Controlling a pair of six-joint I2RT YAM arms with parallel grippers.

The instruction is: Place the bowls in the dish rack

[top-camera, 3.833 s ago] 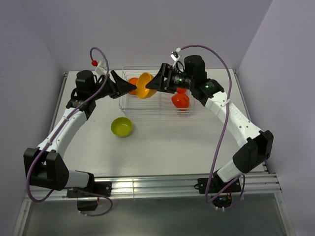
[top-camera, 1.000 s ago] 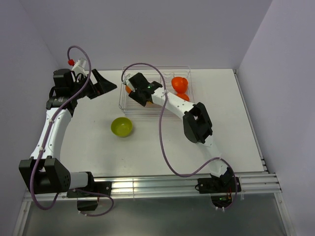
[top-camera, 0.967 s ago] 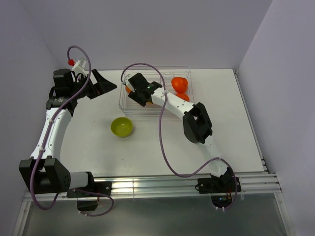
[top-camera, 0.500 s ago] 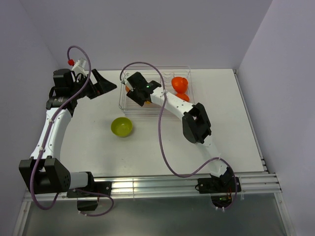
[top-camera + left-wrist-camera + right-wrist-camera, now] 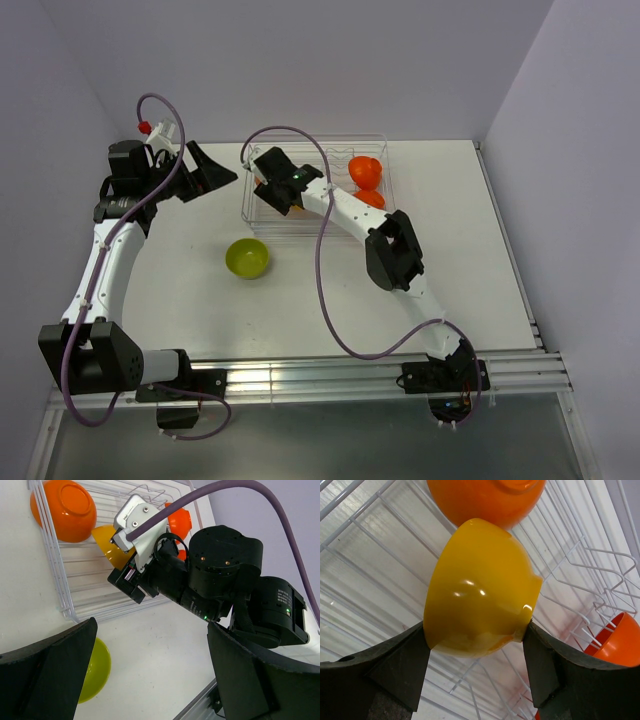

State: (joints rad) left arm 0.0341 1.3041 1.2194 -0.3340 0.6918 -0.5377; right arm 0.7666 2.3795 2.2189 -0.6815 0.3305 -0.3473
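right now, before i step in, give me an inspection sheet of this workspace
surface: white table, carrying the rack and one loose bowl
job's things: clear dish rack at the far side, with an orange bowl and two red-orange bowls inside; yellow bowl held over the rack's left part; yellow-green bowl on the table, outside the rack
clutter: nothing seen
grippers: right gripper shut on the yellow bowl; left gripper open and empty, left of the rack
cables: a purple cable on each arm, the right one arcing above the rack
surroundings: lilac walls on three sides; metal rail at the near edge
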